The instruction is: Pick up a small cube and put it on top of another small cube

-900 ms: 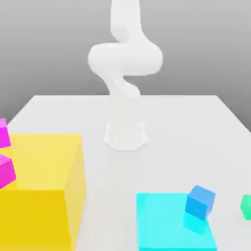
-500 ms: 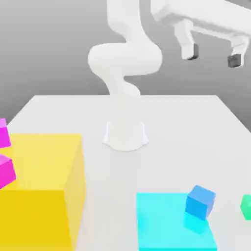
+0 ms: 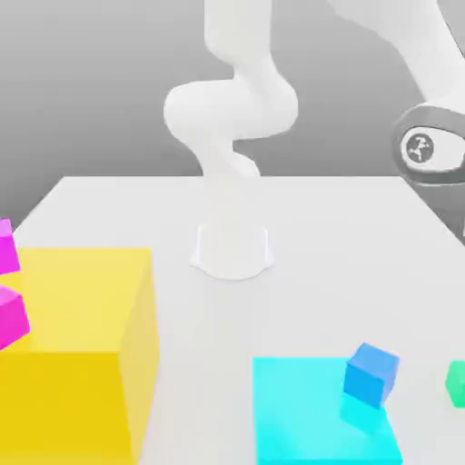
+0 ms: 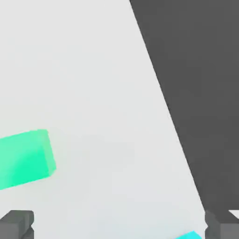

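Even, bright, diffuse light covers the white worktop [image 3: 345, 218], with no clear source. Shadows are very faint; a soft grey patch lies on the worktop near the small green cube [image 4: 23, 158] in the hand view. The backdrop fades from darker grey above to paler grey at the worktop's far edge. Every outline is slightly soft. The yellow block [image 3: 82, 354] has a brighter top and darker side face. No glare or edge distortion appears.

A smooth white arm [image 3: 232, 109] rising from a round white base [image 3: 232, 252], with a grey-ringed joint cap [image 3: 422, 147] and dark grey fingertips [image 4: 17, 223].
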Robot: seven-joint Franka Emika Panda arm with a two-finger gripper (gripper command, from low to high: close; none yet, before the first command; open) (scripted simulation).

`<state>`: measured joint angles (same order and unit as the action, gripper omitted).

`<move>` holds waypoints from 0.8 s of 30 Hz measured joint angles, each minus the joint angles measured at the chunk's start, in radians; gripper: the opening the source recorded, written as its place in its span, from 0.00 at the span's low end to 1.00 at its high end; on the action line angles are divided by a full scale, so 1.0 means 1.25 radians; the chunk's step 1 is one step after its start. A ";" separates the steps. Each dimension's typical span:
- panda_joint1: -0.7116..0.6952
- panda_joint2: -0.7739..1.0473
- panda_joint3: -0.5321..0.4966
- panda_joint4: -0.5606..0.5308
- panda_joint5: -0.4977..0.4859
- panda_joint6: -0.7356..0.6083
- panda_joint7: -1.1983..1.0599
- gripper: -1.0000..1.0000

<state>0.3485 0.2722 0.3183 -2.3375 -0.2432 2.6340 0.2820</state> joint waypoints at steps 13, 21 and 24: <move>0.080 0.200 -0.057 0.032 -0.092 0.121 0.026 0.00; -0.015 0.036 -0.046 0.023 0.016 -0.029 0.024 0.00; -0.068 -0.005 -0.107 0.045 0.045 -0.090 0.092 0.00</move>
<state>0.2635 0.2664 0.1840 -2.2807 -0.1875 2.5208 0.3969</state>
